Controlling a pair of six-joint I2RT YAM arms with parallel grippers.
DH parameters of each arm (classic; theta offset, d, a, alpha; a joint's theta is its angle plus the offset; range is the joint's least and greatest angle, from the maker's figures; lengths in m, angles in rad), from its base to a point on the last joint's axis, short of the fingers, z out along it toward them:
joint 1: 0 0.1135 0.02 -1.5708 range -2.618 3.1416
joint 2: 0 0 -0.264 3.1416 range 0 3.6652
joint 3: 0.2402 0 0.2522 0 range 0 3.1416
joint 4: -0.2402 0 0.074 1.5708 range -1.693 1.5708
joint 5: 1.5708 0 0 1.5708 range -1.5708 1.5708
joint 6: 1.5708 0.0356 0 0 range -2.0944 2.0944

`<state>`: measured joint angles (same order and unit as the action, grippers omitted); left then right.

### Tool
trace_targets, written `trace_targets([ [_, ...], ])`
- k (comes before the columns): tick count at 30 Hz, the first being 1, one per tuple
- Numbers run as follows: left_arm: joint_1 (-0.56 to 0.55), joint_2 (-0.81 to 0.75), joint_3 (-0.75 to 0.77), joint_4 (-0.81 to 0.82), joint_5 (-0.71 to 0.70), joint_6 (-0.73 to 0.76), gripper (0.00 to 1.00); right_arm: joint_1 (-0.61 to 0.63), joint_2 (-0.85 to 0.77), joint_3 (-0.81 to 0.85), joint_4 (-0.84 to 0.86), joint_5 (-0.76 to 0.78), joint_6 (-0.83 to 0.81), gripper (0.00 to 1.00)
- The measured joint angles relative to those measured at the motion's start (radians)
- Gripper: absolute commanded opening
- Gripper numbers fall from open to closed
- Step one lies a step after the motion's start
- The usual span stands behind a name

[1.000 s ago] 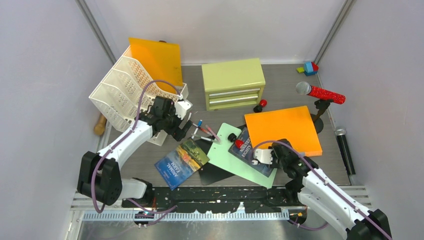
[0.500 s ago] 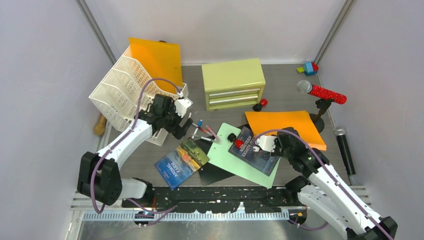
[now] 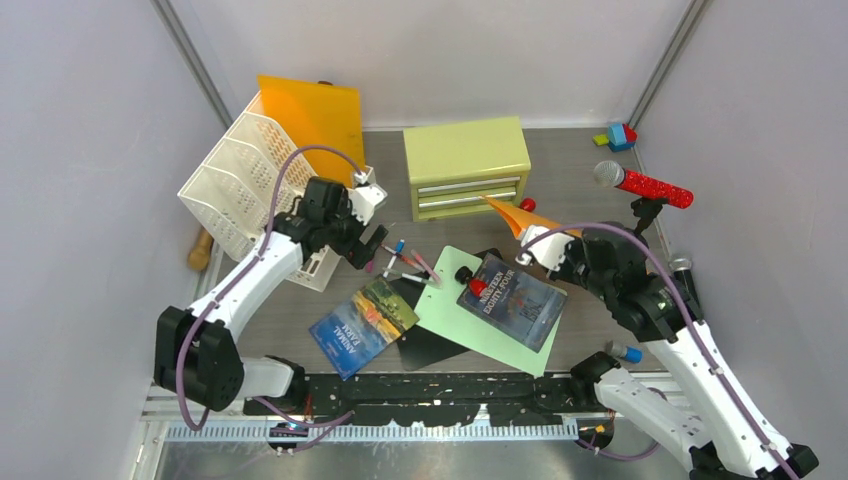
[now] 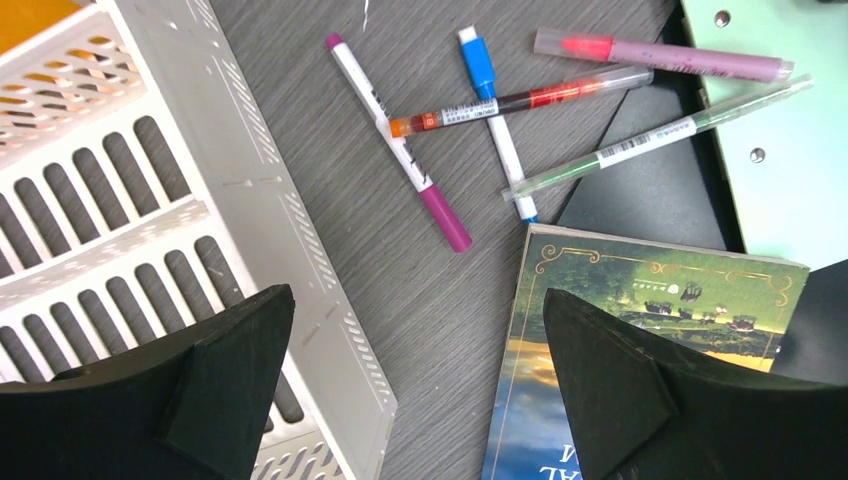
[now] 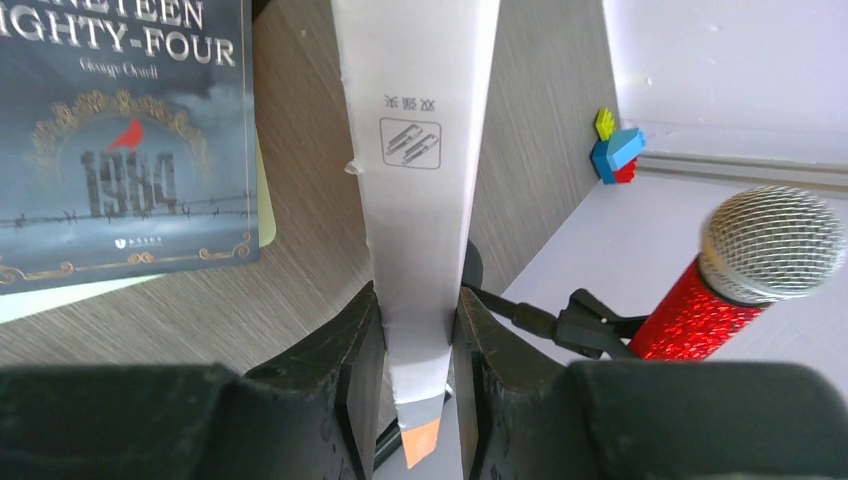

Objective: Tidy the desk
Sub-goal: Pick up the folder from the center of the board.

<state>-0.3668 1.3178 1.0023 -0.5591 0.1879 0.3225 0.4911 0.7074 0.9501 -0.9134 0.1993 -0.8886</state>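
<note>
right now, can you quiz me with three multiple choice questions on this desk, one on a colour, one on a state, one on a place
1. The drawer cabinet is
A. yellow-green
B. blue
C. black

2. The right gripper is
A. open and empty
B. half open, touching nothing
C. shut on the orange pad

3. The book titled Nineteen Eighty-Four lies
A. on top of the drawer cabinet
B. on the green sheet
C. in the right gripper

Answers:
1 A, since its top and sides show pale yellow-green in the overhead view.
2 C, since the wrist view shows both fingers pressed against the pad, which stands on edge between them.
3 B, since the green sheet shows around the book's edges in the overhead view.
</note>
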Motion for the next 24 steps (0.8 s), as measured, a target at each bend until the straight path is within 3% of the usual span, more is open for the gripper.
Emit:
trace_targets([
  [9,-0.011,-0.056,0.129,-0.065,0.044,0.003,1.0,0.0,0.083,0.265,-0.086,-0.108,0.075,0.0],
  [16,-0.06,-0.145,0.312,-0.129,0.134,0.004,1.0,0.0,0.169,0.439,-0.126,-0.247,0.126,0.0],
  [24,-0.134,-0.177,0.503,-0.201,0.23,0.051,1.0,0.004,0.291,0.523,-0.144,-0.45,0.187,0.0],
])
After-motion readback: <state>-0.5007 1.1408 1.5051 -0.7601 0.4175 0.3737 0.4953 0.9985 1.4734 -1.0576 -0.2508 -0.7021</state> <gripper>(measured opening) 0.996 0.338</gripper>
